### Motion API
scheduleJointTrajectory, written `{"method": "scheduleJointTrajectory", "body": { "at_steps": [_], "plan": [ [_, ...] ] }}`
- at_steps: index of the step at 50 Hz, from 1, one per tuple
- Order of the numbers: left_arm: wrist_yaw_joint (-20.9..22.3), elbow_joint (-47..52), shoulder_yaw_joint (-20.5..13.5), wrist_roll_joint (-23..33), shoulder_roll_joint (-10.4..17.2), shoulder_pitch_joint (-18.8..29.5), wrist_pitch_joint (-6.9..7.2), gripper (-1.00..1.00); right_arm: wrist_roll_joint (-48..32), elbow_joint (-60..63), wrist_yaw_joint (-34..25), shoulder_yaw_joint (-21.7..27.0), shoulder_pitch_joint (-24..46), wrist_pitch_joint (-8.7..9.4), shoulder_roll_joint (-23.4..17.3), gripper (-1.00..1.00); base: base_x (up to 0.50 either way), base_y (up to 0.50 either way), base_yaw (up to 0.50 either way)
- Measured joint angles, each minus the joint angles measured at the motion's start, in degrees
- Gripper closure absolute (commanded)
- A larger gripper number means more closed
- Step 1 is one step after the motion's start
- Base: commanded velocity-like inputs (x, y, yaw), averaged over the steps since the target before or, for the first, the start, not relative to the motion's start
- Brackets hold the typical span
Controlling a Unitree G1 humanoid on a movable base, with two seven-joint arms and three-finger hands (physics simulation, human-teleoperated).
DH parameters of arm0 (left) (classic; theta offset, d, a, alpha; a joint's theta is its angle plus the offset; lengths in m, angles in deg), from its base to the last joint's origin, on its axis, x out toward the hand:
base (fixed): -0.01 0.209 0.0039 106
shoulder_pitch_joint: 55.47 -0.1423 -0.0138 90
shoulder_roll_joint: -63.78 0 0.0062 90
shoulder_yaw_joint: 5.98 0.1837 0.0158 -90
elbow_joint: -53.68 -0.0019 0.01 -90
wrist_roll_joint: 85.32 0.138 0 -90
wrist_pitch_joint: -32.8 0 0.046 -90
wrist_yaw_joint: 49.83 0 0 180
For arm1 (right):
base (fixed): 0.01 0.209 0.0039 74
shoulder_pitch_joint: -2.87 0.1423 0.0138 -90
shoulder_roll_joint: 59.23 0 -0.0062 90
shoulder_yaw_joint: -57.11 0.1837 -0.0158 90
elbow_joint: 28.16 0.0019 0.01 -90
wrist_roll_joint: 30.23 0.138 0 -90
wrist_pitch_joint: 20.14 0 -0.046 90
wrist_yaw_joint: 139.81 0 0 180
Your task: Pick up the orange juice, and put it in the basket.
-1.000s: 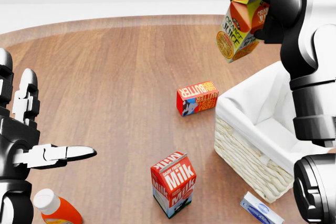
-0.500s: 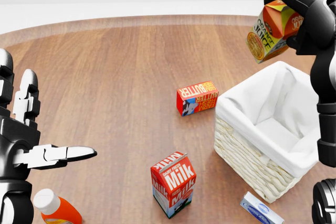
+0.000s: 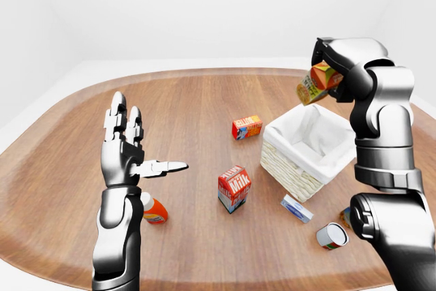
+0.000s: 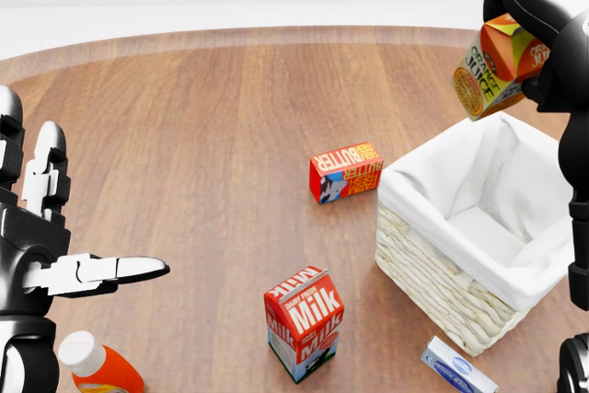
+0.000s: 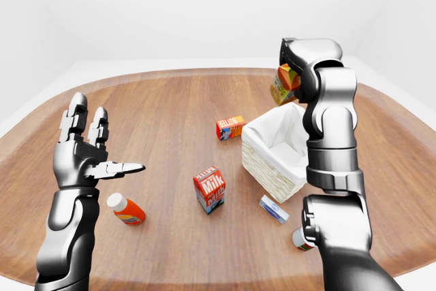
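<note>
Right hand (image 4: 515,6) clamped on the orange juice (image 4: 492,66) — carton tilted, held in the air above the basket (image 4: 442,273), over its far rim toward the counter's (image 4: 184,135) right edge. Left hand (image 3: 126,155) raised off the counter, fingers spread apart, holding nothing. Milk carton (image 4: 304,322) stands upright near the basket — butter box (image 4: 345,172) lies beyond it.

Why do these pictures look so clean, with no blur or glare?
They are simulator renders. Head view: sharp throughout, even light, only a faint shadow under the milk. Left-eye view: soft shadows beside the basket, mild highlights on the right hand.
</note>
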Motion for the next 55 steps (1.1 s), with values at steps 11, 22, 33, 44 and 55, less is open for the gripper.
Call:
{"method": "scheduleJointTrajectory", "body": {
  "at_steps": [11,22,33,44,55],
  "plan": [
    [0.01,0.0,-0.03,-0.02,0.02,0.03,0.0,-1.0,-0.69,2.32,0.0,0.64,-3.52,0.0,0.06,1.0,0.0,0.0,0.0],
    [0.02,-0.02,-0.03,-0.02,0.03,0.05,0.0,-1.0,-1.01,4.75,0.01,1.45,-7.58,0.0,0.14,1.0,0.0,0.0,0.0],
    [0.02,-0.03,-0.03,-0.02,0.03,0.05,0.0,-1.0,-0.93,5.97,0.02,2.06,-10.61,0.0,0.22,1.0,0.0,0.0,0.0],
    [0.02,-0.04,-0.03,-0.02,0.03,0.05,0.0,-1.0,-0.61,6.02,0.01,2.24,-12.61,0.0,0.5,1.0,0.0,0.0,0.0],
    [0.02,-0.04,-0.03,-0.01,0.03,0.05,0.0,-1.0,-0.06,5.0,-0.05,2.22,-13.88,0.0,0.79,1.0,0.0,0.0,0.0]
  ]
}}
